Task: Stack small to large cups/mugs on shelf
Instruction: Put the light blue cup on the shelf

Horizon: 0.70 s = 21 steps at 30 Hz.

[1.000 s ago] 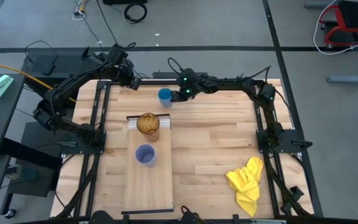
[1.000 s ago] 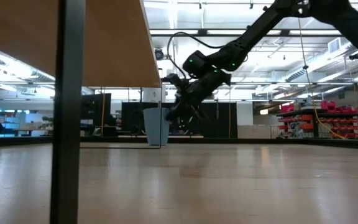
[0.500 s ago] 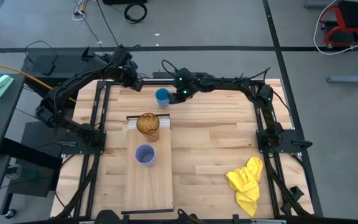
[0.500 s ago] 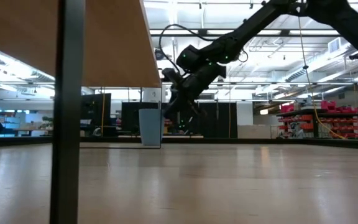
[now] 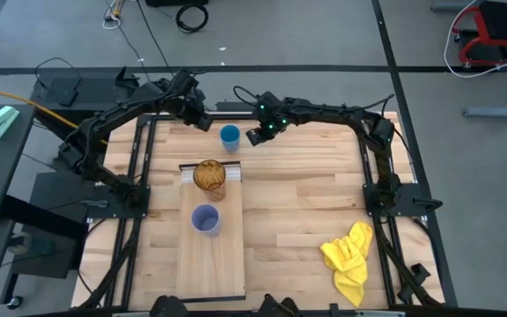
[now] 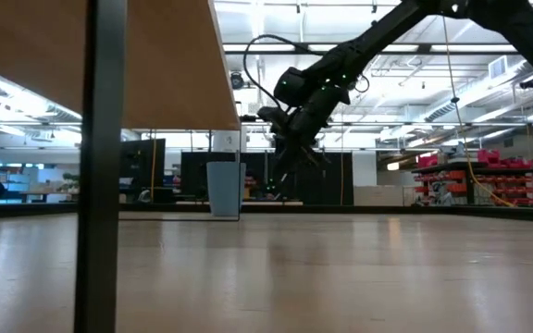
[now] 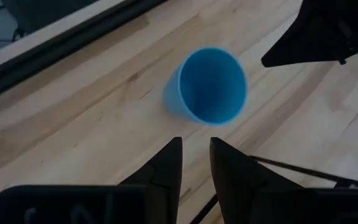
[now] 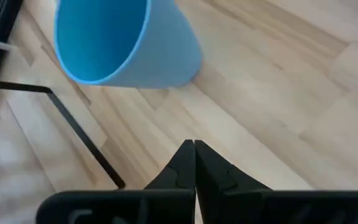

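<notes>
The blue cup (image 5: 230, 135) stands upright on the bench (image 5: 306, 194), mouth up, off the shelf (image 5: 209, 255) and just beyond that board's white-strip end. Taking the blue cup as landmark: the amber tumbler (image 5: 209, 175) sits on the shelf just on the near side of it, and the lavender cup (image 5: 205, 218) further along the same board.

Both hands flank the blue cup. The left hand (image 5: 198, 115) hovers just beside it on the far-left side, clear of it, fingers (image 7: 166, 168) only narrowly parted and holding nothing. The right hand (image 5: 255, 136) hangs just to the cup's right, also apart from it, fingers (image 8: 185, 163) pressed together and empty.

The cup's long axis is vertical, so its wall faces each hand sideways. Neither hand is spread wide enough to take that wall. In my judgement the two are about equally near, with the right hand more level with the cup; whichever acts must first spread its fingers. The yellow cloth (image 5: 349, 253) lies well away.
</notes>
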Each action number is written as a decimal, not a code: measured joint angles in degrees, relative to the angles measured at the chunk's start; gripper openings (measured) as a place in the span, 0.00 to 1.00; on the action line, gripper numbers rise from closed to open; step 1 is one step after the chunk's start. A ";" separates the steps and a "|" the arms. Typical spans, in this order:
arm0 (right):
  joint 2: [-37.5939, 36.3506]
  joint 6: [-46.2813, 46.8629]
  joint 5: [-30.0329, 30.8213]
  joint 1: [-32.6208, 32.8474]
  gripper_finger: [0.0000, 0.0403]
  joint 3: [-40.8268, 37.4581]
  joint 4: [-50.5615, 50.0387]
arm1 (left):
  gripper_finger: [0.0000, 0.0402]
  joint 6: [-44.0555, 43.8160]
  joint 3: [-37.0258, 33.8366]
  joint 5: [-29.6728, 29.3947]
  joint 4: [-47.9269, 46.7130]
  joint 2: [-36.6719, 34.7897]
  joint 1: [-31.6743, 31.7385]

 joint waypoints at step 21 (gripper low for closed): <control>-9.32 -11.70 4.81 5.87 0.06 -0.07 -16.89 | 0.27 -8.76 5.67 -2.72 4.67 9.11 -7.68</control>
